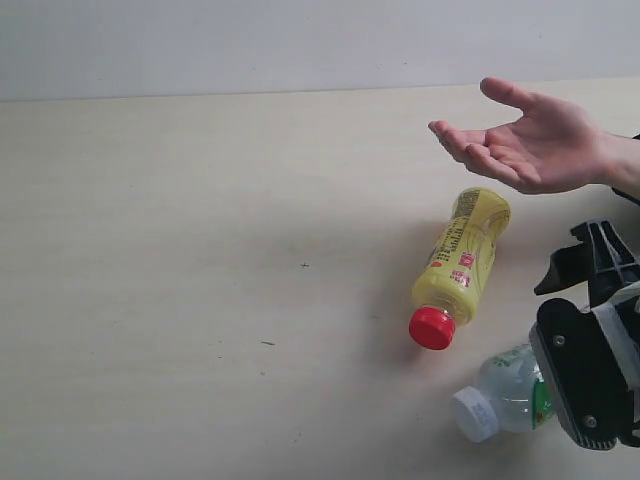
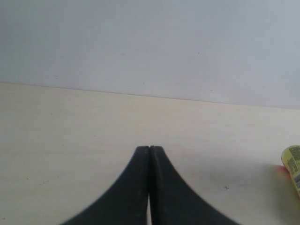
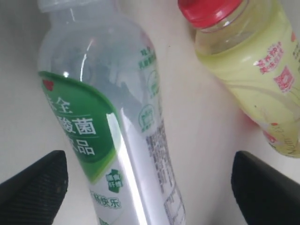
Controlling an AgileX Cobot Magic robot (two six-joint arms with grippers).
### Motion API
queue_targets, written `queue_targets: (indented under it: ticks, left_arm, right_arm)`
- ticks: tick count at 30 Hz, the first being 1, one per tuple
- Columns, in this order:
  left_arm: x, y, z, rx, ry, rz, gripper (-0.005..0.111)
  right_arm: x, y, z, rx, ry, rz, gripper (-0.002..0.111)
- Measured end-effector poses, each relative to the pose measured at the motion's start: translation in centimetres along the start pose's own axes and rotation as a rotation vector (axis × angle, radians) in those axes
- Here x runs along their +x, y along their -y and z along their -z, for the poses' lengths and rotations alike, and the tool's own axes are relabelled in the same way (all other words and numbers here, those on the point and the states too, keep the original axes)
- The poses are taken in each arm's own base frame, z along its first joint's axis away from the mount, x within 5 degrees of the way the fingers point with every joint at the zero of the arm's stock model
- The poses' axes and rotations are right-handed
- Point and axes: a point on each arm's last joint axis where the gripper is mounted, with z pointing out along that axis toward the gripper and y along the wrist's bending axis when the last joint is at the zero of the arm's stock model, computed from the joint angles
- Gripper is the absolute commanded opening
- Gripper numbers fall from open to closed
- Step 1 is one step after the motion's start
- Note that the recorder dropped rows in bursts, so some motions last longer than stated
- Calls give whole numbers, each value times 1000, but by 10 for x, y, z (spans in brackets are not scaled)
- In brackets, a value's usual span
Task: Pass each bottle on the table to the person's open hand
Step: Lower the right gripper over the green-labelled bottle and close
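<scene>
A yellow bottle (image 1: 465,258) with a red cap lies on the pale table (image 1: 200,250), cap toward the front. Just in front of it lies the white-capped bottle (image 1: 503,397) with the green-white label. My right gripper (image 3: 150,187) is open and straddles this bottle's body (image 3: 108,117), one finger on each side, neither visibly touching it. The person's open hand (image 1: 530,145) hovers palm up above the far right of the table. My left gripper (image 2: 150,149) is shut on nothing, over bare table. The clear red-label bottle and the short clear bottle are out of view.
A pale wall (image 1: 300,40) rises behind the table's far edge. The right arm's black body (image 1: 585,375) covers the lower half of the green-white bottle. The yellow bottle (image 3: 253,79) lies close beside my right gripper's outer finger (image 3: 262,187).
</scene>
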Motion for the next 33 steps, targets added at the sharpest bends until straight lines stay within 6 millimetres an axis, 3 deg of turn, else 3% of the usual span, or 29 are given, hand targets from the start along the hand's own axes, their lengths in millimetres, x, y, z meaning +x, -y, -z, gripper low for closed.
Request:
queue_targets:
  ticks: [17, 33]
  left_arm:
    - [0, 0, 0, 0, 0, 0, 0]
    - [0, 0, 0, 0, 0, 0, 0]
  right_arm:
    - [-2, -1, -32, -81, -15, 70, 85]
    - [-3, -1, -35, -81, -4, 5, 20]
